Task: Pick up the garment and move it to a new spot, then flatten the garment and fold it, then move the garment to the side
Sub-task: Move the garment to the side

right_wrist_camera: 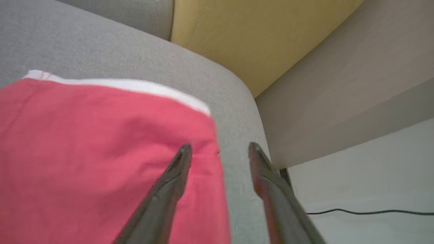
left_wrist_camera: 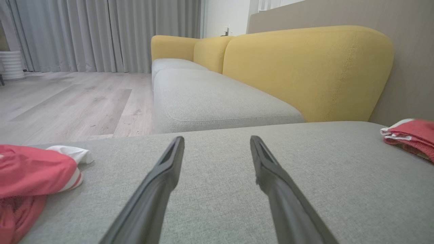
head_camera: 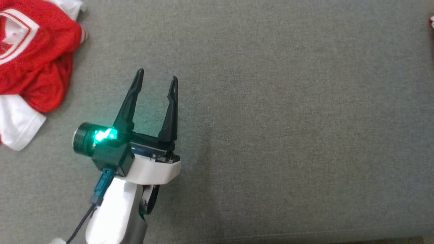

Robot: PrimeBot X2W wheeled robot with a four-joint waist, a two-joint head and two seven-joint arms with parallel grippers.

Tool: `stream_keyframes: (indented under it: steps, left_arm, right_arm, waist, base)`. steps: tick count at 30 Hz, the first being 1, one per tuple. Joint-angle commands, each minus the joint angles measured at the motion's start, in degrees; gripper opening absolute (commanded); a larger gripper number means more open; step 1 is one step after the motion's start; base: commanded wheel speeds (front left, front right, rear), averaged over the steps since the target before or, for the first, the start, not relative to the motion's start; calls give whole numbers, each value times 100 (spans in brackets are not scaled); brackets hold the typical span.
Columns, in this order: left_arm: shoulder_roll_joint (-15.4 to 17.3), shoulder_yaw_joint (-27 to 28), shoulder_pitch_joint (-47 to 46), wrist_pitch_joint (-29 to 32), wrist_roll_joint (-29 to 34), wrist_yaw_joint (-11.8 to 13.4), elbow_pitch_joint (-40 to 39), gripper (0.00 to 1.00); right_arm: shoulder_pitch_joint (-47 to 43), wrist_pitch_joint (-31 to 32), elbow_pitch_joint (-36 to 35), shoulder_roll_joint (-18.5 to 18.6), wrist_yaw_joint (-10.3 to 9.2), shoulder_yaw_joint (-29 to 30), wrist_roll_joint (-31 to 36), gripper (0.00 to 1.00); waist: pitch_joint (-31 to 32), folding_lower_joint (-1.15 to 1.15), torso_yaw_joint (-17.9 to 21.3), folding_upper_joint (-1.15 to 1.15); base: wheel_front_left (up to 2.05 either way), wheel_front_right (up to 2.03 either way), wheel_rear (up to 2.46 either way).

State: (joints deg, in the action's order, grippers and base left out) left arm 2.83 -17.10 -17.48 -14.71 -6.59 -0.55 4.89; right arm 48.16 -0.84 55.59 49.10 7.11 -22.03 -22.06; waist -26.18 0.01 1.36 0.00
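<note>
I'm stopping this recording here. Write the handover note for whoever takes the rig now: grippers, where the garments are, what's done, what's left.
Grippers: the left gripper is open and empty over the bare grey cushion. The right gripper is open, one finger above the folded garment and one above the cushion, gripping nothing.
Things: the folded garment lies flat at the cushion's right end, near the corner. The crumpled garment, red and white, sits in a heap at the left end.
Done: one garment looks folded and set aside.
Left: draw the right arm clear. The crumpled garment is probably next.
</note>
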Motion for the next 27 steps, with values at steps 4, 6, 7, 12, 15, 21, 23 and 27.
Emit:
stream_keyframes:
  steps: [4,6,7,12,15,21,23,27]
  left_arm:
    - [5,102,91,-29,-87,65,-31,100]
    - [5,131,219,-29,-125,122,82,100]
    - [5,148,299,-29,-155,152,151,100]
    - [5,235,764,-29,-206,202,577,100]
    - [5,305,1179,-29,-233,212,825,100]
    - [5,584,1552,-29,-134,215,1118,100]
    - [5,641,1577,-29,-117,221,1148,100]
    - [16,838,1714,-29,11,220,1302,100]
  right_arm:
    - [-139,-382,126,-48,37,86,585,100]
    - [-231,-594,185,-362,37,135,820,100]
    - [-309,-711,204,-576,37,179,875,100]
    - [-1006,-1299,144,-1861,37,427,837,100]
    - [-1740,-1402,-90,-2685,37,517,789,100]
    - [-3303,-1414,-1985,-3696,37,1076,820,100]
    - [-3562,-1414,-2260,-3845,37,1163,835,100]
    - [-4375,-1415,-3037,-4234,37,1262,1034,100]
  waist:
    - [506,-1,-85,0]
    - [797,-1,-100,0]
    - [962,-1,-108,0]
    - [1954,-1,-155,0]
    - [2577,-1,-210,0]
    - [3108,-1,-413,0]
    - [3163,-1,-438,0]
    - [3372,-1,-504,0]
  base:
    - [0,0,0]
    - [0,0,0]
    - [0,0,0]
    - [0,0,0]
    - [0,0,0]
    - [0,0,0]
    - [0,0,0]
    - [0,0,0]
